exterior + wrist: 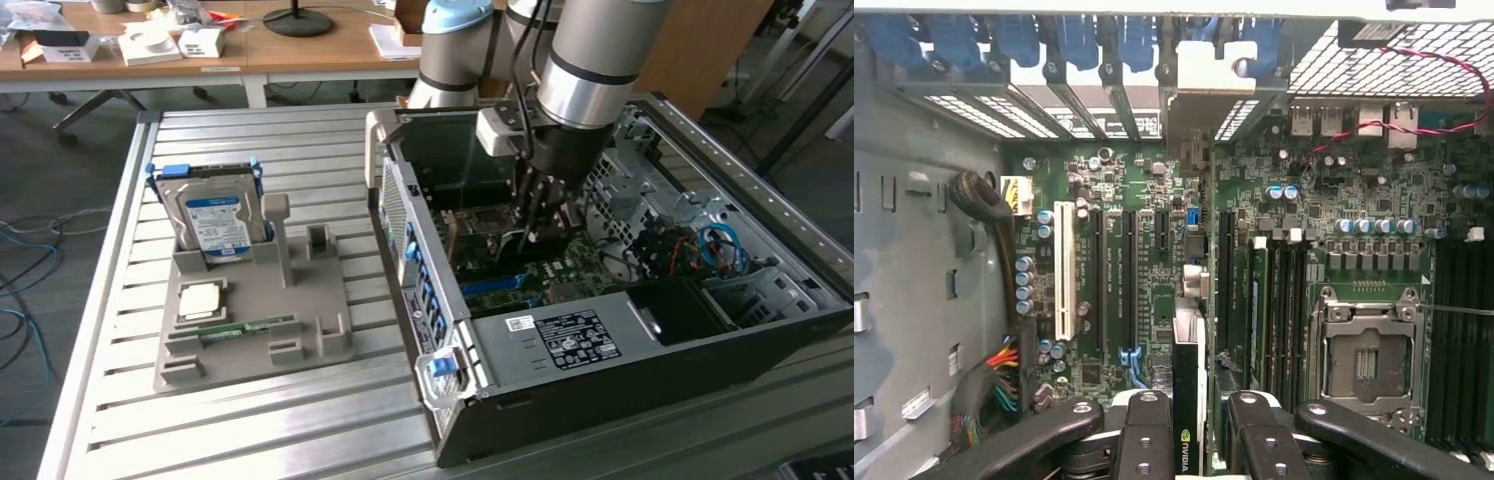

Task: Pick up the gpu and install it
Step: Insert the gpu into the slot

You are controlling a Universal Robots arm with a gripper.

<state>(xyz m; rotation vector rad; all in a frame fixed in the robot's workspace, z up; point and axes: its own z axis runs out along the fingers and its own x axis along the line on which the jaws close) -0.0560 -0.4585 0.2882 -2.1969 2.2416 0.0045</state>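
Note:
In the wrist view the gpu (1189, 365) is seen edge-on, a thin card with a green logo on its edge. Its pale metal end bracket (1210, 78) reaches the rear slot openings of the case. My gripper (1194, 440) is shut on the card, one black finger (1144, 435) on each side. The card stands over the green motherboard (1134, 200), in line with the black expansion slots (1129, 285); whether it is seated I cannot tell. In the exterior view my gripper (538, 215) is down inside the open computer case (561, 340), above the motherboard (534, 270).
A white slot (1064, 270) and the processor socket (1364, 350) flank the card. On the slatted table a grey holder (314, 335) carries a hard drive (214, 215), a processor chip (200, 300) and a green memory stick (247, 327). Desks stand behind.

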